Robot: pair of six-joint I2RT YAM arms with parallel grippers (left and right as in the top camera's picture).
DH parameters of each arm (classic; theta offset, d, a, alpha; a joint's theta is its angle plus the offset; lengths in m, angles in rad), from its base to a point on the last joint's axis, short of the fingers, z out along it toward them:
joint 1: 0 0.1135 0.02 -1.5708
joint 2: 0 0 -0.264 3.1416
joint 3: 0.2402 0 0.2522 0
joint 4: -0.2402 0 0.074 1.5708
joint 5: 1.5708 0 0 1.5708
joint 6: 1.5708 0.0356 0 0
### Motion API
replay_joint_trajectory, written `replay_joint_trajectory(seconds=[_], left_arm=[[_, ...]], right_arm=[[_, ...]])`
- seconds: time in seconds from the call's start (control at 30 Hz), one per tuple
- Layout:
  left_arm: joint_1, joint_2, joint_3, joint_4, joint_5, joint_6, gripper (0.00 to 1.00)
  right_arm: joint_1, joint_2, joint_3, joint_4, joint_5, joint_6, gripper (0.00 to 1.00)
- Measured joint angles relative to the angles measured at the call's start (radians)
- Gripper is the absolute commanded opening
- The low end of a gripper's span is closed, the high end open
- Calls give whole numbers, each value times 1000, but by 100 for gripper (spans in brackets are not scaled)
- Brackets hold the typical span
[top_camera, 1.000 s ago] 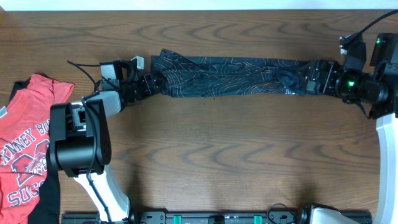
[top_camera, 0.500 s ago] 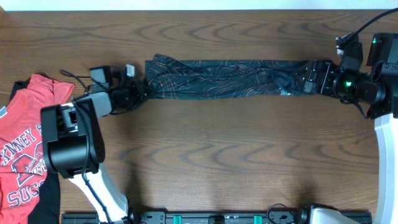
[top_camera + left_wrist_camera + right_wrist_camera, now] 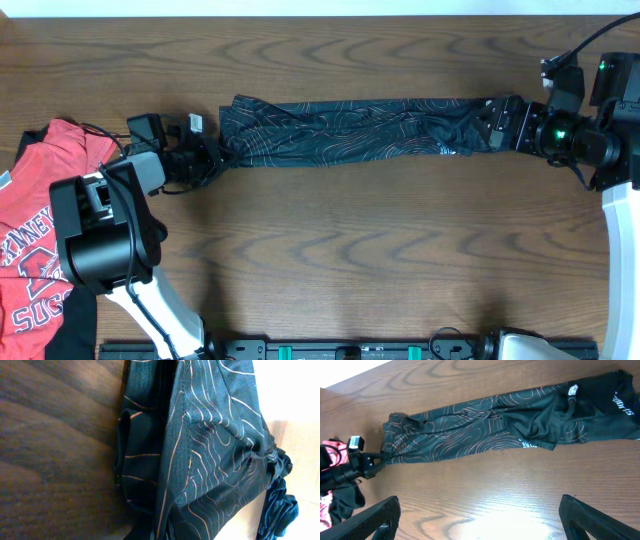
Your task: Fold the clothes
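The black jersey (image 3: 350, 125) with thin orange-red contour lines lies stretched out as a long narrow band across the far half of the wooden table (image 3: 350, 250). My left gripper (image 3: 208, 155) is shut on its bunched left end; the fabric fills the left wrist view (image 3: 210, 450) and hides the fingers. My right gripper (image 3: 500, 125) hovers high above the table, clear of the jersey. In the right wrist view its fingers (image 3: 480, 510) are wide open with only bare wood between them, and the jersey (image 3: 485, 425) lies beyond them.
A red white-lettered T-shirt (image 3: 40, 220) lies at the table's left edge, with a dark piece (image 3: 80, 310) beside it. The left arm's base (image 3: 110, 240) stands next to the T-shirt. A black rail (image 3: 350, 350) runs along the front edge.
My left gripper has pulled the jersey's left end further left, sliding the whole band along. The right gripper has stayed nearly in place.
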Motion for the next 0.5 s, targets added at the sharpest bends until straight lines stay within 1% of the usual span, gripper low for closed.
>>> replay_joint_trajectory(seconds=[0.17,0.33,0.5], left_arm=[[18,-29,-18,-21,-27,0,6],[45,-96,-35,-50,-85,0,6],[0,-210,-35,-63,-109,0,6]], right_arm=[[0,24,0,10,7,0,99],[0,57,0,32,8,0,99],[0,95,0,51,9,0,99]])
